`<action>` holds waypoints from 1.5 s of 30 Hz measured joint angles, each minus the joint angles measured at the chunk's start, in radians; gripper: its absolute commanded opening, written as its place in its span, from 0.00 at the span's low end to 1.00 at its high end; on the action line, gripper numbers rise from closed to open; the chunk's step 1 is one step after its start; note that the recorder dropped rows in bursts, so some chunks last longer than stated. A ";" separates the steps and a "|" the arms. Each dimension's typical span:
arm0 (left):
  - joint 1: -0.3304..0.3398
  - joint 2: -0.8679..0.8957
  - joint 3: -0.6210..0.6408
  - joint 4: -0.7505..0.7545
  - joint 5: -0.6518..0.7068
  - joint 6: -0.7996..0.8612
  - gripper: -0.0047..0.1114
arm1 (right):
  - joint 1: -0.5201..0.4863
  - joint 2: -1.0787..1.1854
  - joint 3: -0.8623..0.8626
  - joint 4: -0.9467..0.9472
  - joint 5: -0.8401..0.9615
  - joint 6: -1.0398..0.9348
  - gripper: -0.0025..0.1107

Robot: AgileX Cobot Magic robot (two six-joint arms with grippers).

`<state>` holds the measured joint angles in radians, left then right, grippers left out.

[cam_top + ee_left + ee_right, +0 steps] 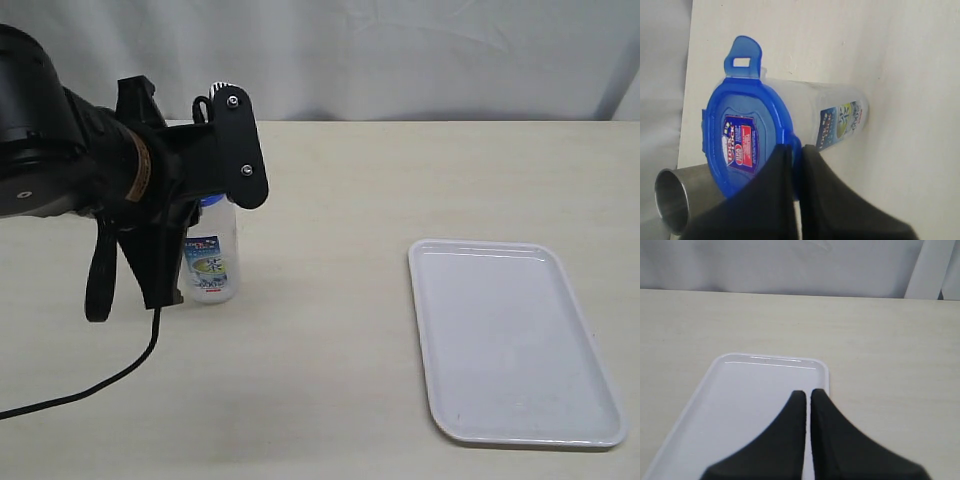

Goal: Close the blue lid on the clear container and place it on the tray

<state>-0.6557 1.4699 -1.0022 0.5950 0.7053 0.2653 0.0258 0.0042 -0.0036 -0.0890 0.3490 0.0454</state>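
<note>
The clear container point(212, 262) stands on the table at the left, its blue-and-white label point(840, 122) low on its side. The blue lid point(740, 135) sits on its top, one snap tab point(742, 57) sticking up unlatched. My left gripper point(796, 147) reaches down from above and is shut on the lid's near tab, blue showing between the fingers. The white tray point(510, 340) lies flat at the right with nothing on it. My right gripper point(807, 392) is shut with nothing in it, hovering over the tray's point(740, 405) edge; it is out of the exterior view.
A grey steel cup point(675, 197) stands right beside the container; the left arm point(90, 170) hides it in the exterior view. A black cable point(100, 385) trails across the table's front left. A white curtain backs the table.
</note>
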 measured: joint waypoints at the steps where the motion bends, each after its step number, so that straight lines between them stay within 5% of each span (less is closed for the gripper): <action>1: 0.000 0.000 0.000 0.000 -0.007 0.000 0.04 | 0.000 0.000 0.000 0.000 0.000 0.000 0.06; 45: 0.000 0.024 0.000 0.051 -0.023 0.053 0.04 | 0.000 0.000 0.000 0.000 0.000 0.000 0.06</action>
<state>-0.6557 1.4938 -1.0022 0.6458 0.6822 0.3182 0.0258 0.0042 -0.0036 -0.0890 0.3490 0.0454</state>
